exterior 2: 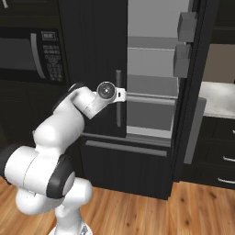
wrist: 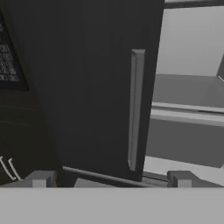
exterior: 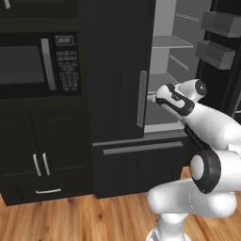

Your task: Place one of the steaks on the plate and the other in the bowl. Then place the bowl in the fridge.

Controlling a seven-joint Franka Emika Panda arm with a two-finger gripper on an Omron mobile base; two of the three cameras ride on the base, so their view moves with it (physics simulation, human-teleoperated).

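One fridge (exterior: 117,70): matte black, right door open, left shut, long grey bar handles (exterior: 141,99), light grey flat shelves (exterior 2: 151,98). Gripper (wrist: 111,180) jaws spread wide, empty. One keypad microwave (exterior: 37,61).

The white arm (exterior: 207,141) is being held raised from the base, folded at a dark-banded elbow and reaching forward and up. The wrist is being kept roughly level, with the hand pointed away from the base cameras. In the left base view the hand's front end is being seen at about mid-height. In the hand view the two grey fingers (wrist: 41,179) are being shown well apart at the bottom edge, with nothing being held between them.
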